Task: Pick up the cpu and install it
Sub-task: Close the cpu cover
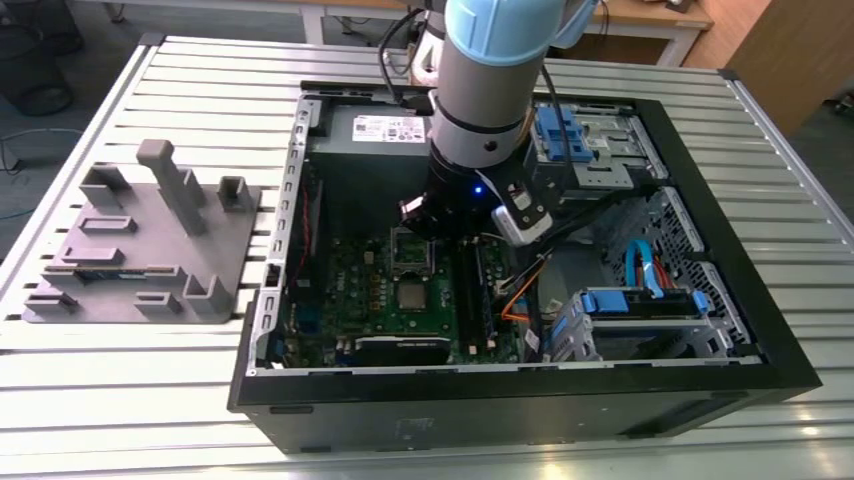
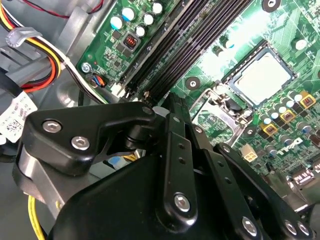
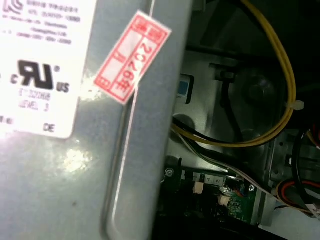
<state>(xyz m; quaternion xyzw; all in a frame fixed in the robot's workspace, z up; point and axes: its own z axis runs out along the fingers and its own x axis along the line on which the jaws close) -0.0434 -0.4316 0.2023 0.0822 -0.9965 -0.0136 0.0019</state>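
The cpu is a small silver square lying flat in its socket on the green motherboard, inside the open computer case. In the second wrist view the cpu sits inside the socket's metal edge, with the hinged metal frame between it and my gripper. My gripper hangs over the board a short way behind the cpu, toward the power supply. Its black links meet at the tip, shut with nothing held, just above the end of the memory slots.
The grey power supply with a white label is close behind the wrist. Yellow cables loop beside it. Blue drive cages fill the case on the exterior view's right. A grey fixture block sits outside on the slatted table.
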